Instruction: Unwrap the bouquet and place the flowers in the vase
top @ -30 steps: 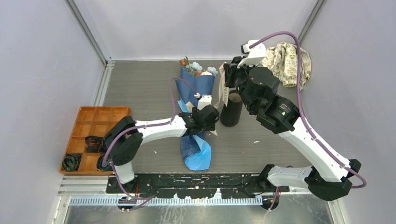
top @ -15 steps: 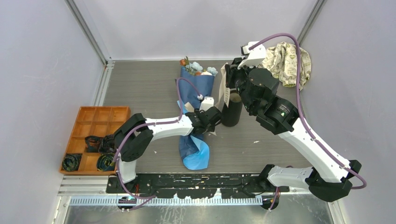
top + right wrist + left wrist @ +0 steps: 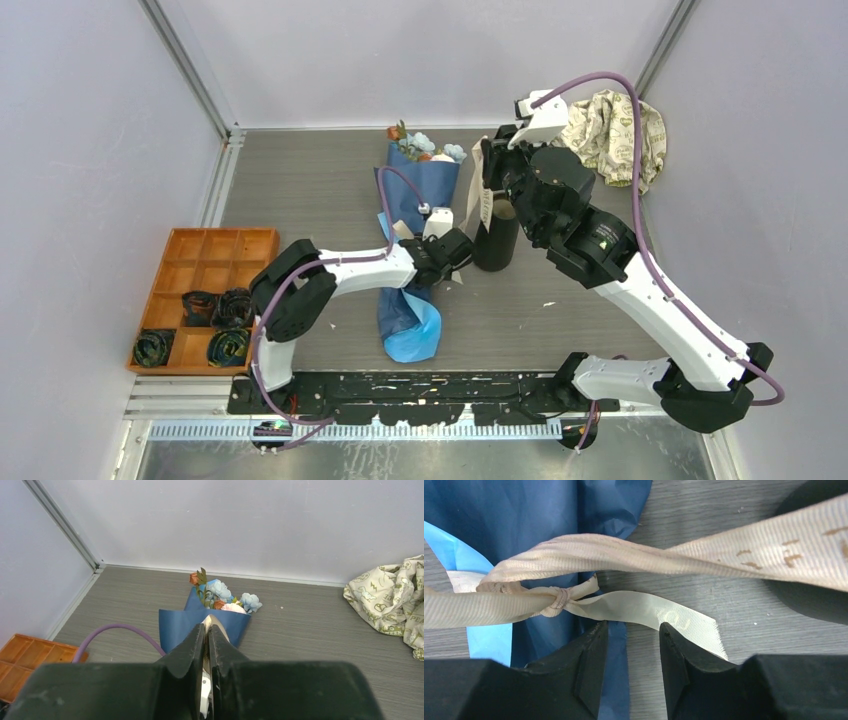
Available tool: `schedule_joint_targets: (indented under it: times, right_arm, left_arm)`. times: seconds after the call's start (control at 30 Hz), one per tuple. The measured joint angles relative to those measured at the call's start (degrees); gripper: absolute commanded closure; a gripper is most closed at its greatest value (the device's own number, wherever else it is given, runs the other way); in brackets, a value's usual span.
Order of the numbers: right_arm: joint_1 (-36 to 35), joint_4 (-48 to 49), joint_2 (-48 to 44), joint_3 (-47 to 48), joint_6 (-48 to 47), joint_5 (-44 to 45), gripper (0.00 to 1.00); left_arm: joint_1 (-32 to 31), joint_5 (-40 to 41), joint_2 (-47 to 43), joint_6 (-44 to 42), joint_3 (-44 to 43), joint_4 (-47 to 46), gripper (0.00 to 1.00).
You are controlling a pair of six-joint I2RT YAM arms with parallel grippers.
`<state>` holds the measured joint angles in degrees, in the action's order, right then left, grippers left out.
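The left gripper (image 3: 633,630) stands partly open, fingers straddling a pale ribbon (image 3: 624,560) tail beside the knot (image 3: 556,599); the ribbon's faint lettering is unreadable. The right gripper (image 3: 206,630) pinches a ribbon strip above the vase (image 3: 496,240). The left arm reaches low across the bouquet (image 3: 420,185), which lies on the table (image 3: 300,180) just left of the vase. The right arm rears high, elbow bent.

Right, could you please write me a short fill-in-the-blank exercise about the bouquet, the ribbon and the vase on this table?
1. The bouquet lies on the table, wrapped in ____ paper.
2. The ribbon around it is tied in a ____.
3. The black vase stands ____ beside the bouquet.
4. The right gripper is shut on one end of the ____.
Missing words: blue; knot; upright; ribbon.
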<state>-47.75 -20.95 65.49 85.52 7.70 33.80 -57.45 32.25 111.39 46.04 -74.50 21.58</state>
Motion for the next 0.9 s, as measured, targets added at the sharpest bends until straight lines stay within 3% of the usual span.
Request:
schedule_joint_targets:
  times: [0.07,0.17,0.33,0.53,0.73,0.9]
  right_arm:
    - [0.0,0.1,0.0,-0.1,0.1,0.0,0.77]
    - [0.0,0.7,-0.3,-1.0,0.2,0.0,0.69]
    - [0.0,0.8,-1.0,-2.4,0.6,-0.4,0.47]
    - [0.0,1.2,-1.9,-3.0,1.2,-0.8,0.36]
    - [0.0,1.1,-1.8,-3.2,1.9,-1.9,0.36]
    - [0.0,0.7,-0.9,-4.2,4.8,-1.7,0.38]
  left_arm:
    - [0.4,0.1,0.1,0.0,0.0,0.0,0.6]
    - [1.0,0.0,0.6,0.2,0.0,-0.2,0.84]
    - [2.0,-0.1,1.9,0.6,0.1,-0.3,1.0]
    - [2.8,0.0,1.9,1.4,0.1,-0.3,1.0]
    - [3.0,0.7,1.0,1.6,1.5,-0.5,1.0]
    - [4.2,1.0,-5.8,1.6,6.4,0.9,1.0]
